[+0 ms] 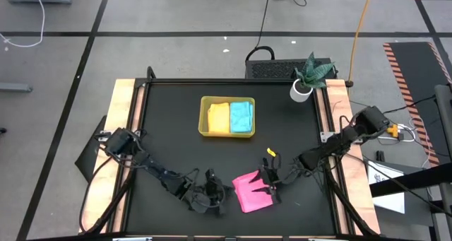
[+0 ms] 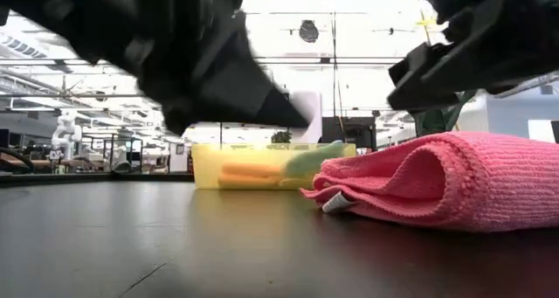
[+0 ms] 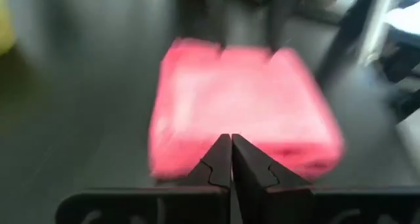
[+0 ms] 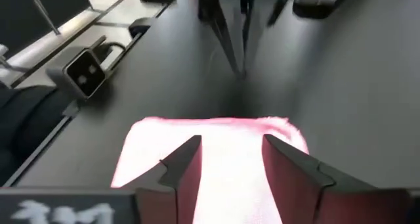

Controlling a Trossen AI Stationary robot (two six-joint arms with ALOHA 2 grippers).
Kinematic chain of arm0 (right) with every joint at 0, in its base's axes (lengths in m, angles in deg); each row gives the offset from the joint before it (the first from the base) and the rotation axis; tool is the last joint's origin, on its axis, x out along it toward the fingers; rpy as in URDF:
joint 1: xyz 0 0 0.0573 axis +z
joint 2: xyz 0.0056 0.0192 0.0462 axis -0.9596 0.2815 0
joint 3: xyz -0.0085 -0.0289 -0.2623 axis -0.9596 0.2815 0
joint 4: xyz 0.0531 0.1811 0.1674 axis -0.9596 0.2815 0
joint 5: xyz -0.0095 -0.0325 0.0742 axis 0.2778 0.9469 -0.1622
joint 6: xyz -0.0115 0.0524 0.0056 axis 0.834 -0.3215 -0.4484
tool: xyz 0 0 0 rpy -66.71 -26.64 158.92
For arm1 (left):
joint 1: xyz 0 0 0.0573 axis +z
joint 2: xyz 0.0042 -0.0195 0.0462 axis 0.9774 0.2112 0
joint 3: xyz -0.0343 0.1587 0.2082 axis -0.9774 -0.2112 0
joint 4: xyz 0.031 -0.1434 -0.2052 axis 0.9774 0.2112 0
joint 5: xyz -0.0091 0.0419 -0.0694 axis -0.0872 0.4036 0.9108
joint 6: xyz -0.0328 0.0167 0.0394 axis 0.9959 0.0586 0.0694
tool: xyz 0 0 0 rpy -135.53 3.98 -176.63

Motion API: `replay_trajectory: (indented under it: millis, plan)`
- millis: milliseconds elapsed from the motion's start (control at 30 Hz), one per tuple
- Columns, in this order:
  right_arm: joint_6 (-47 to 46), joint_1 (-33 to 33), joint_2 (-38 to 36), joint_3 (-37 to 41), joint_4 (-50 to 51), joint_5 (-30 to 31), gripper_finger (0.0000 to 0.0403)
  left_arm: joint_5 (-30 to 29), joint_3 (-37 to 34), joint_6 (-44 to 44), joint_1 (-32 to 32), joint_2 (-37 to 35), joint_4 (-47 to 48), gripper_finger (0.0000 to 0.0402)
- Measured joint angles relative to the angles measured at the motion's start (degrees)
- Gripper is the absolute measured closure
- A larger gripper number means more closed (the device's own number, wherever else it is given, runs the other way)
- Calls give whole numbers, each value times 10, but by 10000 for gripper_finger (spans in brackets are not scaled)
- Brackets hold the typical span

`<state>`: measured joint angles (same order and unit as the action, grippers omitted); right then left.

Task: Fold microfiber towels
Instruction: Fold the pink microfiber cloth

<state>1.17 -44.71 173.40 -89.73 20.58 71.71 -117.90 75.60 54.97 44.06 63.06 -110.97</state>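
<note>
- High view: the pink towel (image 1: 252,191) lay folded on the black table (image 1: 162,128) at about five o'clock from the table's middle. The tray (image 1: 205,121), at twelve o'clock, held a yellow towel (image 1: 218,117) and a blue towel (image 1: 241,116). The left pincer (image 1: 220,196) sat just beside the pink towel at its nine o'clock; the right pincer (image 1: 270,183) reached over its three o'clock edge.
- Low view: the pink towel (image 2: 437,189) rested in stacked layers, a small tag (image 2: 336,203) poking out of the fold, both arms dark above it.
- Left wrist view: the left pincer (image 3: 230,161) was closed tight with nothing in it, pointing at the pink towel (image 3: 243,99).
- Right wrist view: the right pincer (image 4: 233,161) stood wide, straddling the pink towel (image 4: 230,152) without gripping it.
- Risk: a finger catching the soft top layer on withdrawal could drag the fold open or skew the stack.
</note>
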Motion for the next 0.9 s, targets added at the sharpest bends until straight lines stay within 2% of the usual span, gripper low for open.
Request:
replay_trajectory:
  millis: [133,267,333,400,467,600,833,900]
  plan:
    - [-18,6,0,17,6,1,283,30,2,-65,20,20,-113,397]
    - [-49,-1,23,40,-3,36,323,81,0,-63,53,62,-169,397]
    - [-52,-6,42,46,-20,53,342,100,1,-41,65,79,-166,399]
    - [-52,-8,51,57,-20,63,360,139,0,0,73,88,-127,396]
    - [-58,-10,55,66,-23,64,375,155,2,22,71,85,-96,391]
    - [-74,-11,55,89,-56,64,399,131,1,26,55,86,-86,392]
    - [-68,10,16,111,-139,63,400,117,0,9,47,46,-74,391]
    - [-68,11,12,110,-144,63,402,106,0,-16,46,37,-100,394]
